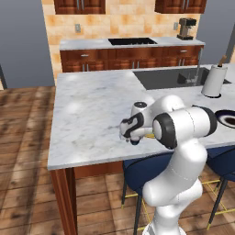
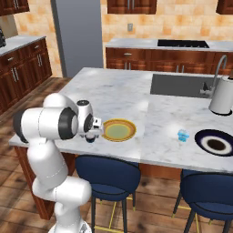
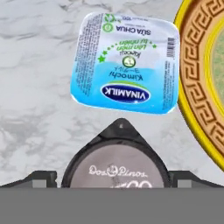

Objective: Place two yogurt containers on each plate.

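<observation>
The claw (image 3: 112, 183) hangs wide, straddling the dark cup (image 3: 114, 164) directly below; a blue tub (image 3: 126, 65) sits just beyond, beside the yellow plate (image 3: 197, 78). Closing off-centre could likely nudge that tub.

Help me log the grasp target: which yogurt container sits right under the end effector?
The dark round cup with the pale lid, at the bottom of the hand view between the open end effector's fingertips. The pale-blue tub lies beyond it, beside the yellow plate.

Bright, even, slightly soft rendering
</observation>
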